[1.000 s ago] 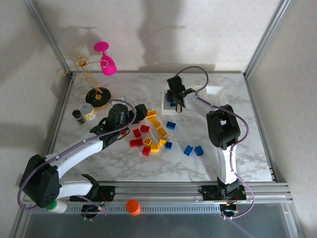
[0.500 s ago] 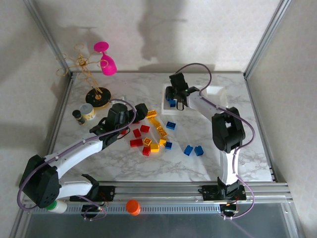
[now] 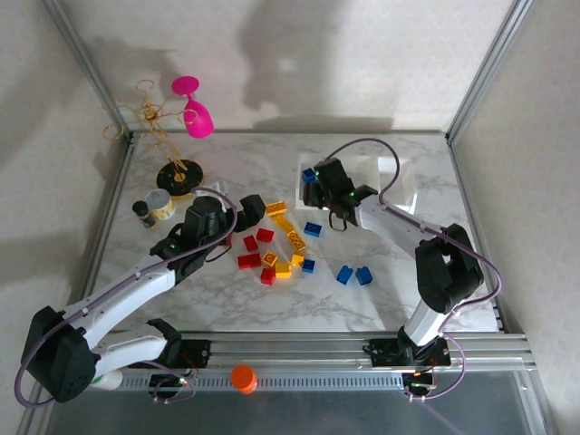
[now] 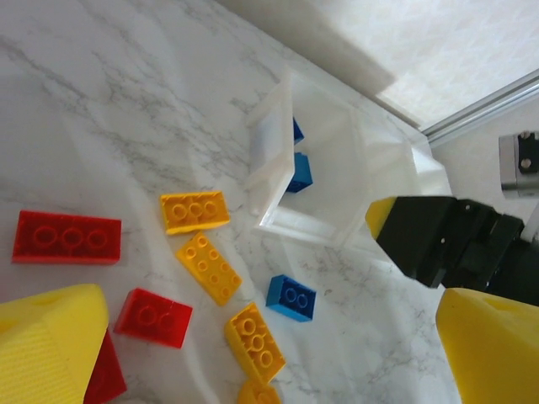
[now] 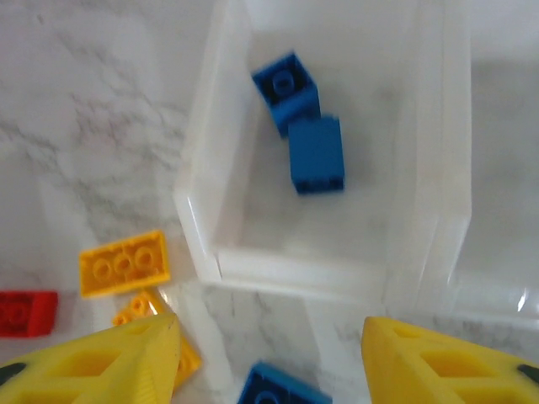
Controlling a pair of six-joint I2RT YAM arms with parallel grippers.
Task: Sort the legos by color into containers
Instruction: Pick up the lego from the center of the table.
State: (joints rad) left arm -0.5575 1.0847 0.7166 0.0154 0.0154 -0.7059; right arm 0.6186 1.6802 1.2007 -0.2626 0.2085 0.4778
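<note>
The containers (image 3: 400,169) are clear trays at the back right; the leftmost tray (image 5: 210,194) holds two blue legos (image 5: 316,154). My right gripper (image 3: 337,210) (image 5: 269,330) is open and empty, just in front of that tray, over a loose blue lego (image 5: 274,389). My left gripper (image 3: 251,209) (image 4: 269,341) hangs open above the pile, holding nothing. Below it lie yellow legos (image 4: 209,267), red legos (image 4: 66,237) and a blue lego (image 4: 291,298). More blue legos (image 3: 354,275) lie nearer the front.
A pink goblet (image 3: 193,109) and a wire ornament on a black base (image 3: 178,177) stand at the back left, with a round tin (image 3: 161,203) and a small dark bottle (image 3: 143,213) beside them. An orange knob (image 3: 242,377) sits on the front rail.
My right gripper has pulled back from over the leftmost tray toward the front and opened wider. A blue lego now lies in that tray. The left arm drew back slightly.
</note>
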